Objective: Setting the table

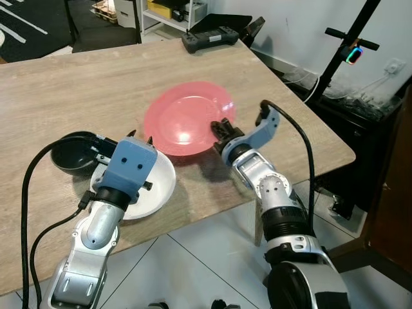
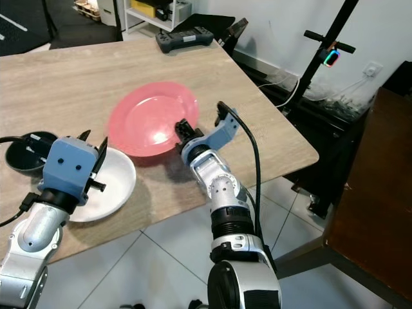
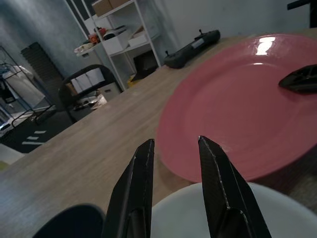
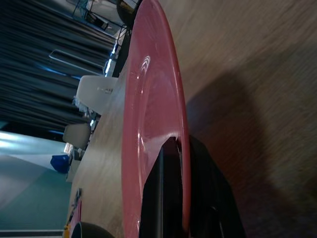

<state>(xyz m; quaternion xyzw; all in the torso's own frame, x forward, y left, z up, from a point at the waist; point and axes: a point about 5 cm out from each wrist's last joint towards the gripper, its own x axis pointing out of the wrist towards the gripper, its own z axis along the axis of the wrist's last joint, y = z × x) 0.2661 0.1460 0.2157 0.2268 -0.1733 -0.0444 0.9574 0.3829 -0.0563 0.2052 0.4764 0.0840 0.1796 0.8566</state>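
Indoor room, part living space, part test or recording setup. Pale wood-grain table [image 1: 77, 84] fills most of the frame, standing on large light floor tiles [image 1: 193, 270]. Upper middle: white open shelving [image 1: 168, 13] holding boxes, and a black handheld controller [image 1: 210, 37] at the table's far edge. Upper right: black stand [image 1: 344, 51] carrying a small glowing device, white wall with a socket [image 1: 394, 66], cables bundled below on a dark low unit. Upper left: dark rug with white stripes [image 1: 26, 22]. Left wrist view shows a black chair [image 3: 81, 89] and more shelving.
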